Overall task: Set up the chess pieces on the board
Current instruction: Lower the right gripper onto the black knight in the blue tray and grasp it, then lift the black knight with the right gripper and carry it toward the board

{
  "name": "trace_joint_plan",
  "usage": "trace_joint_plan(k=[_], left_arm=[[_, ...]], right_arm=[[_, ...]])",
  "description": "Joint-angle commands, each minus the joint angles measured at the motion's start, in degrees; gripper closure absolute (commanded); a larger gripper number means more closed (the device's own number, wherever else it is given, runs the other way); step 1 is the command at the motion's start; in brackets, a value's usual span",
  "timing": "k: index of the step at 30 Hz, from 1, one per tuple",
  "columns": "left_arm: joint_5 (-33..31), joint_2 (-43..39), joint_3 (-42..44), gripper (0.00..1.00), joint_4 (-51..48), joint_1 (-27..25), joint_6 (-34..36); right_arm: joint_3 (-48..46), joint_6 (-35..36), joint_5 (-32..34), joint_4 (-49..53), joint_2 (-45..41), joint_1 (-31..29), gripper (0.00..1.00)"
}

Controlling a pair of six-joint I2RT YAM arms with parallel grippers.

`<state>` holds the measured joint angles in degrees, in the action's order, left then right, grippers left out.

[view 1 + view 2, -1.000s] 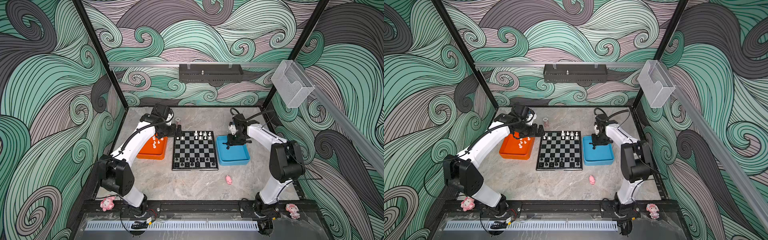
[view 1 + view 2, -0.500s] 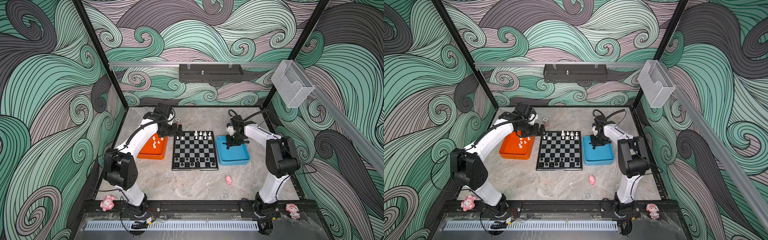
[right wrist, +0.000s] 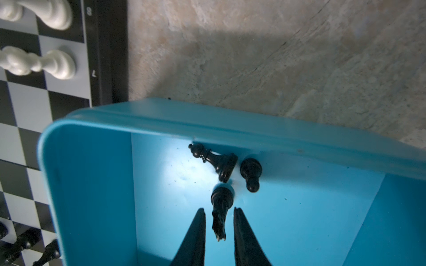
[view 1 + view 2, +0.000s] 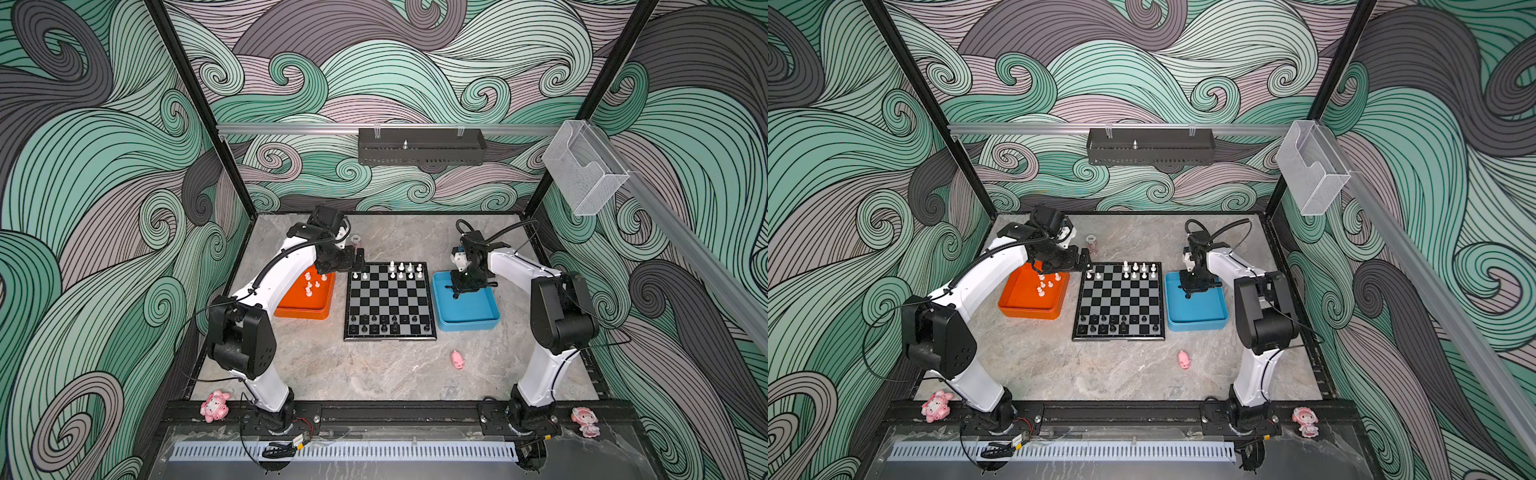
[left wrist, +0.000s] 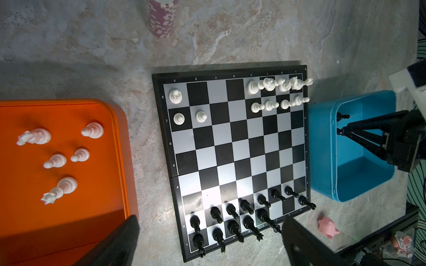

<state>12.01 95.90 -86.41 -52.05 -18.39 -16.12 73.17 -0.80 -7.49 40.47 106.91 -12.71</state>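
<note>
The board (image 4: 390,299) (image 4: 1119,299) (image 5: 230,149) lies mid-table. White chess pieces (image 4: 401,270) (image 5: 276,92) stand on its far rows and black ones (image 4: 386,324) (image 5: 242,214) on its near rows. More white pieces (image 4: 311,286) (image 5: 57,160) lie in the orange tray (image 4: 307,307). My left gripper (image 4: 357,259) (image 5: 211,217) hangs open and empty over the board's far left corner. My right gripper (image 4: 457,293) (image 3: 219,209) is down in the blue tray (image 4: 469,311) (image 3: 92,184). Its fingers flank a black piece (image 3: 220,207) with slim gaps either side. A fallen bishop (image 3: 212,159) and a pawn (image 3: 251,172) lie just beyond.
A pink pig figurine (image 4: 458,359) (image 5: 327,226) lies on the table in front of the blue tray. A small pinkish jar (image 4: 355,241) (image 5: 160,18) stands behind the board's far left corner. Two plush toys sit on the front rail.
The right gripper's fingers have drawn closer together around the black piece in the blue tray. The left arm has shifted slightly; its gripper stays wide open.
</note>
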Motion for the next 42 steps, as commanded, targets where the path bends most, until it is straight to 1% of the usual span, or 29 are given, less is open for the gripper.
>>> trace_joint_plan(k=[1, 18, 32, 42], left_arm=[[-0.58, 0.15, -1.06, 0.01, -1.99, -0.19, -0.39], [-0.56, -0.05, -0.51, 0.01, -1.91, -0.19, -0.14], [-0.57, -0.27, -0.30, 0.01, -2.00, -0.21, -0.16], [-0.30, -0.61, -0.33, 0.01, -1.90, -0.21, -0.38]], right_arm=[[-0.28, 0.62, 0.37, 0.61, 1.11, -0.37, 0.77], [-0.23, 0.80, 1.68, 1.39, 2.45, -0.93, 0.79], [0.13, 0.97, 2.37, 2.12, 0.21, -1.57, 0.88], [0.81, 0.80, 3.01, 3.68, -2.66, -1.71, 0.90]])
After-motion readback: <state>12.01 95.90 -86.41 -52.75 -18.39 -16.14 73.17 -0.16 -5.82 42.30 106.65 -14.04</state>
